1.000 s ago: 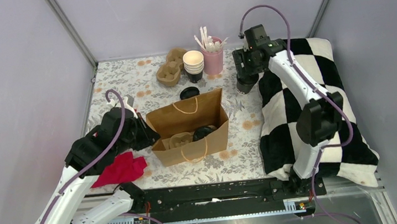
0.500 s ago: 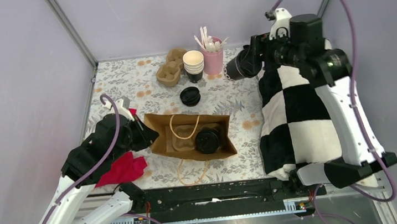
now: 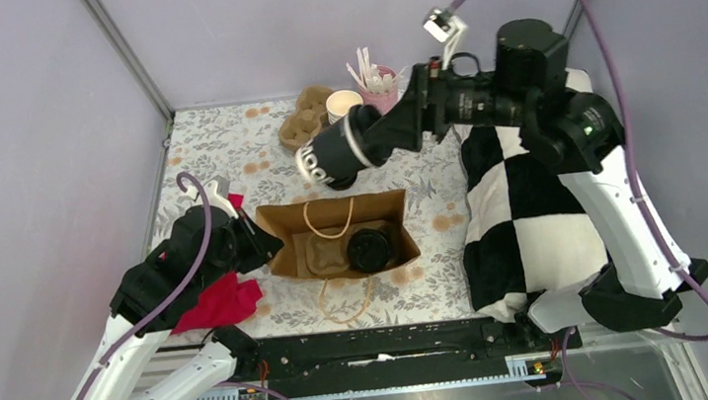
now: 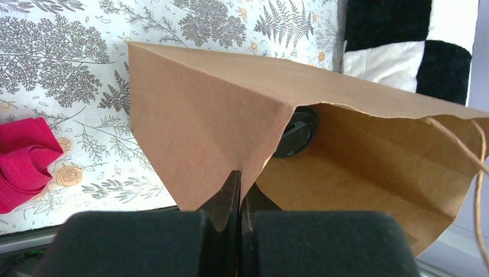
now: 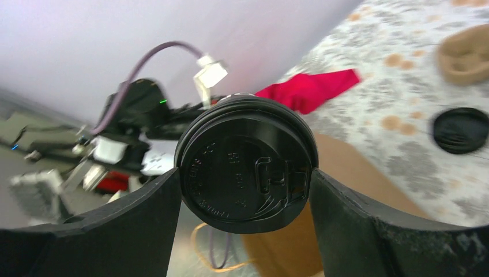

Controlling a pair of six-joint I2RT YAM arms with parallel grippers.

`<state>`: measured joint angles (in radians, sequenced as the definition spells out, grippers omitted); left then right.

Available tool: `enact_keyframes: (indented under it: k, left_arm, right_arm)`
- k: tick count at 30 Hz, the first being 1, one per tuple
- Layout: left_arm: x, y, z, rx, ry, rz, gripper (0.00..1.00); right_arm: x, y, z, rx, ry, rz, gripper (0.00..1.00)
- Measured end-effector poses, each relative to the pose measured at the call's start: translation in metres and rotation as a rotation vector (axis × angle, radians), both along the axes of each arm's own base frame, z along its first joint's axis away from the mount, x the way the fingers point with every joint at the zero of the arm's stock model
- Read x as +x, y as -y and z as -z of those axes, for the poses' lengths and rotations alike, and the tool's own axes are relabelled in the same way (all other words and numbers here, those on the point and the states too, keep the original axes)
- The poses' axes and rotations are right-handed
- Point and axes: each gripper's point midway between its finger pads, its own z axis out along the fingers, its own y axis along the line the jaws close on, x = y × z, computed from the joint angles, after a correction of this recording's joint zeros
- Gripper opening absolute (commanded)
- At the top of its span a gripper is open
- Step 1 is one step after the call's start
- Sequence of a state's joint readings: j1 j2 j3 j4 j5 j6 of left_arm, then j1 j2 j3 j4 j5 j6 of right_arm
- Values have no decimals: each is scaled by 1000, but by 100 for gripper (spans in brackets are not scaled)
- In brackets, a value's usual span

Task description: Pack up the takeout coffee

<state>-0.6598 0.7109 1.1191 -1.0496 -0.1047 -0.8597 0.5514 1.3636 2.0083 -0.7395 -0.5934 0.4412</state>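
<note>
The right jaws clamp the takeout coffee [image 3: 333, 152] — left jaws pinch the paper bag [image 4: 190, 115].

Top camera looking down from high behind at the whole table [image 3: 225, 144], left wrist camera peeking close into the paper bag [image 4: 219, 115], right wrist camera staring very close at the takeout coffee [image 5: 248, 164], all three seeing the paper bag.

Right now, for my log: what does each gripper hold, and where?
Right gripper clamps the lidded coffee cup by its sides; left gripper pinches the paper bag at its side crease.
</note>
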Motion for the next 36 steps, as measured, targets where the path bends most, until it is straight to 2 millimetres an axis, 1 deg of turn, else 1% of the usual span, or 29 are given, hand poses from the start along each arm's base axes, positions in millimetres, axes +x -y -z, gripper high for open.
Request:
enact_keyframes:
  k: [2, 4, 6, 9, 12, 14, 16, 19, 22, 24, 26, 28, 33, 36]
  left_arm:
    - [0, 1, 2, 2, -16, -6, 0]
    - [2, 2, 3, -4, -25, -13, 0]
    - [2, 2, 2, -8, -27, -17, 0]
    - [1, 2, 2, -9, -29, -20, 0]
    - [1, 2, 2, -9, -30, -20, 0]
    - [1, 2, 2, -8, -31, -20, 0]
    - [1, 2, 2, -9, -31, -21, 0]
    - [0, 0, 1, -13, -27, -23, 0]
    - [-3, -2, 0, -17, -21, -26, 0]
    - [-5, -4, -1, -21, -18, -27, 0]
    - [-7, -6, 0, -20, -19, -28, 0]
    - [-8, -6, -1, -22, -16, -28, 0]
    - [-10, -7, 0, -17, -16, -24, 0]
    - [-9, -7, 0, -15, -12, -19, 0]
  right_arm:
    - [-19, -25, -6, 24, -14, -87, 65]
    - [-36, -43, -10, 39, -24, -154, 65]
    - [-51, -58, -14, 49, -25, -199, 65]
    - [-84, -80, -11, 49, -33, -278, 65]
    - [-115, -97, -3, 23, -36, -343, 65]
    - [-128, -106, 6, -14, -23, -360, 65]
    - [-138, -113, 23, -85, -6, -362, 65]
    - [-142, -118, 49, -199, 30, -342, 64]
    - [-137, -113, 71, -304, 66, -299, 64]
    - [-132, -108, 79, -356, 95, -266, 63]
    - [-126, -102, 81, -390, 124, -237, 64]
    - [-121, -99, 79, -414, 152, -215, 64]
    - [-115, -99, 70, -425, 204, -191, 64]
    - [-115, -99, 76, -465, 225, -191, 64]
